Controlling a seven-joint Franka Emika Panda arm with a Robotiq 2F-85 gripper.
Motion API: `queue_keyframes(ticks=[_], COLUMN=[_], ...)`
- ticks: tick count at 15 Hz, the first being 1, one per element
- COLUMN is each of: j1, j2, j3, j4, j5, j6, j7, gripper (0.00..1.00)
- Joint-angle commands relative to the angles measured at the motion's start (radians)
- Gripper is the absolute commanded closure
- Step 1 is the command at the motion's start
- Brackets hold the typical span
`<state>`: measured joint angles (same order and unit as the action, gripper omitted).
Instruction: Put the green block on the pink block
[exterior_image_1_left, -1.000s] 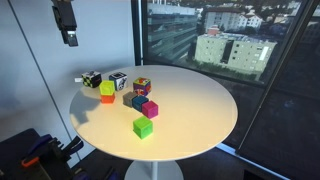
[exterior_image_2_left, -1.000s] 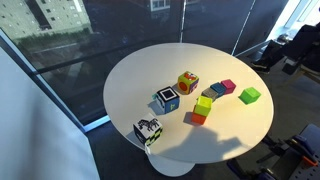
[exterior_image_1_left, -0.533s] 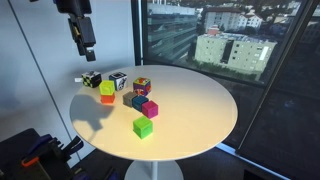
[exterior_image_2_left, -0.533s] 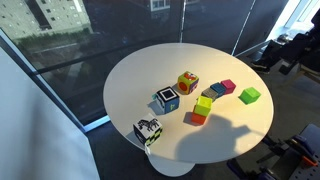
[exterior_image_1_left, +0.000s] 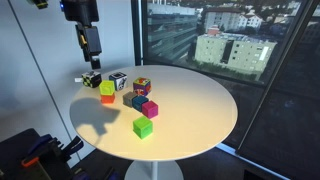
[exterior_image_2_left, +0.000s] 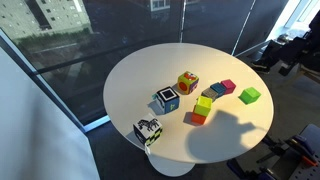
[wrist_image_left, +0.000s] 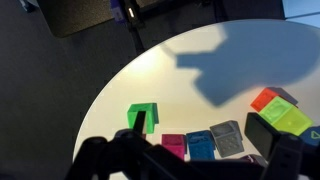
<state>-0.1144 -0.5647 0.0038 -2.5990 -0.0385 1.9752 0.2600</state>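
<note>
The green block (exterior_image_1_left: 143, 127) is a lime cube near the front of the round white table (exterior_image_1_left: 200, 110). The pink block (exterior_image_1_left: 150, 109) sits just behind it, touching a dark blue block (exterior_image_1_left: 138, 101). Both cubes also show in an exterior view, green (exterior_image_2_left: 249, 95) and pink (exterior_image_2_left: 227, 87). My gripper (exterior_image_1_left: 92, 50) hangs high above the table's far left edge, open and empty. In the wrist view the green block (wrist_image_left: 143, 116) and pink block (wrist_image_left: 174, 146) lie far below my open jaws (wrist_image_left: 200, 122).
A multicoloured cube (exterior_image_1_left: 142, 87), a yellow-green piece on an orange block (exterior_image_1_left: 107, 92) and two black-and-white patterned cubes (exterior_image_1_left: 92, 79) (exterior_image_1_left: 118, 80) stand near the left rim. A grey block (wrist_image_left: 227, 137) sits beside the blue one. Windows surround the table.
My gripper has moved down and to the right, closer over the table's left edge. Its shadow has slid across the table. The blocks have not moved.
</note>
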Motion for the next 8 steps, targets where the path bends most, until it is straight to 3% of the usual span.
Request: queue_keyframes(ticks=[1,8], j1=[-0.001,-0.011], j2=[0.000,0.022], j3=[0.001,-0.015], j4=[0.001,0.003], j5=[0.001,-0.006], j6=[-0.002,0.017], j7=[-0.001,-0.017], gripper=[0.00,0.00])
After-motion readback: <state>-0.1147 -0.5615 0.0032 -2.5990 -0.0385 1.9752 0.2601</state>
